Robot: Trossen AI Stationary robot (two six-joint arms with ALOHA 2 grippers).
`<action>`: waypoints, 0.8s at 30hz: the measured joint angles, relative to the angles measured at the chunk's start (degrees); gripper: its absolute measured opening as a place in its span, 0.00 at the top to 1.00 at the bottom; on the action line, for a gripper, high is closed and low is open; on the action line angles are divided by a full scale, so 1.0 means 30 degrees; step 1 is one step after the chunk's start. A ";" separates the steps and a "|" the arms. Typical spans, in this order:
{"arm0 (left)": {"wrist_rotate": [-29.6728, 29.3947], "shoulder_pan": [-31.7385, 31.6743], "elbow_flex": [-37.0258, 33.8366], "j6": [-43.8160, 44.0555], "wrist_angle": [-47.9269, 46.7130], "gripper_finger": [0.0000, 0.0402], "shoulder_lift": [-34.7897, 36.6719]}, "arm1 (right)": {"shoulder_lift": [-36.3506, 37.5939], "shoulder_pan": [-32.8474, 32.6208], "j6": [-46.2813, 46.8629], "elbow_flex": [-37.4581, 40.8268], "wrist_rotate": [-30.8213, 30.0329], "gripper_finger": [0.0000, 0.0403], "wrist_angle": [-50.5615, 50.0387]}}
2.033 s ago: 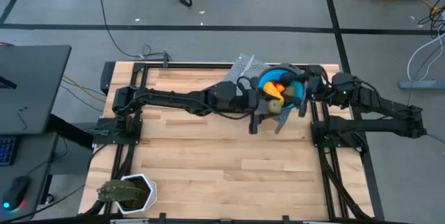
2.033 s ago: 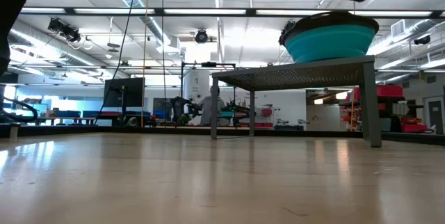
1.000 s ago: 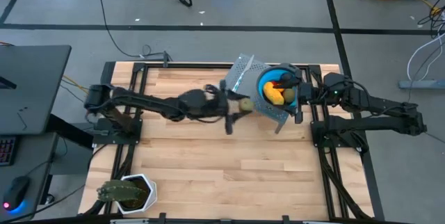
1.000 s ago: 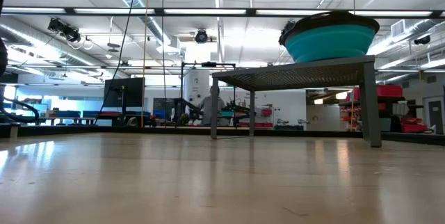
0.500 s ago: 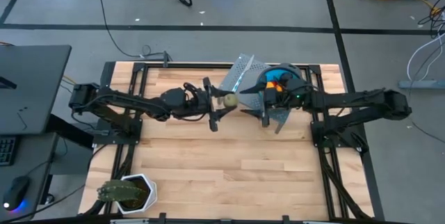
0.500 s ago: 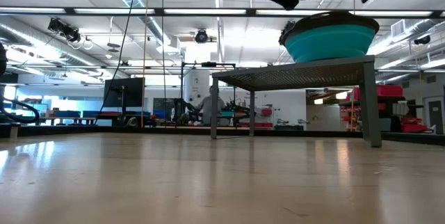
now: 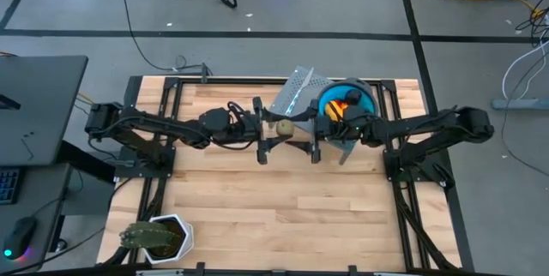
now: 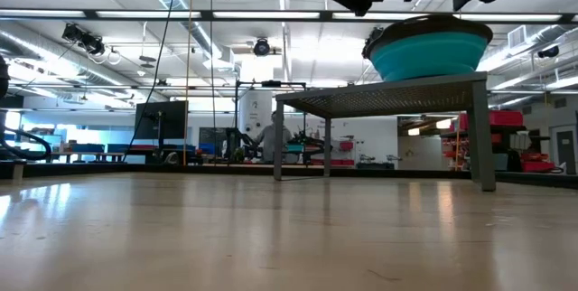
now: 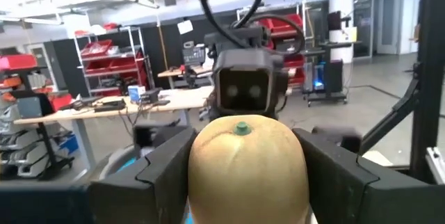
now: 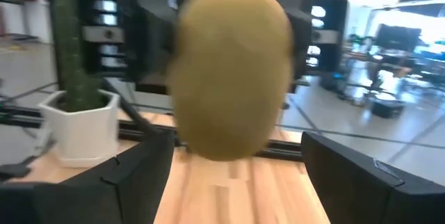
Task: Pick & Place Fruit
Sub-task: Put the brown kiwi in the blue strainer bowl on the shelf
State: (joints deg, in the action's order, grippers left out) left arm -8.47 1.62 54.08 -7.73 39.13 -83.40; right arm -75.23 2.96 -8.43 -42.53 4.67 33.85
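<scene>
We see the left tool (image 7: 268, 129) raised above the tabletop (image 7: 257, 199), just toward 12 o'clock of its centre, clenched on 1 olive-brown oval fruit (image 7: 284, 127). In the left wrist view, both fingers (image 9: 161, 172) press the oval's sides. The right tool (image 7: 312, 133) faces it from the 3 o'clock side, released, its fingers (image 10: 132, 172) spread on either side of the oval without touching it. The remaining fruit (image 7: 346, 105) lies in the teal bowl (image 7: 367, 106), which sits on a mesh stand (image 8: 379, 99) toward 1 o'clock.
</scene>
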 joint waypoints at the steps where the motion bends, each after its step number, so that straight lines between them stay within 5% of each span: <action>1: 0.0247 -0.0005 0.0000 0.0040 0.0086 0.40 0.0000 | -0.0107 -0.0035 0.0001 -0.0058 -0.0295 0.19 0.0056; 24: 0.0625 0.0046 0.0000 0.1153 -0.0777 0.40 -0.0036 | -0.0681 -0.0990 0.0144 -0.0755 -0.0527 0.19 0.0348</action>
State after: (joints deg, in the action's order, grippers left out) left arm -6.59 1.76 54.08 -4.28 36.80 -83.50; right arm -77.28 -0.01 -8.00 -44.80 3.09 34.89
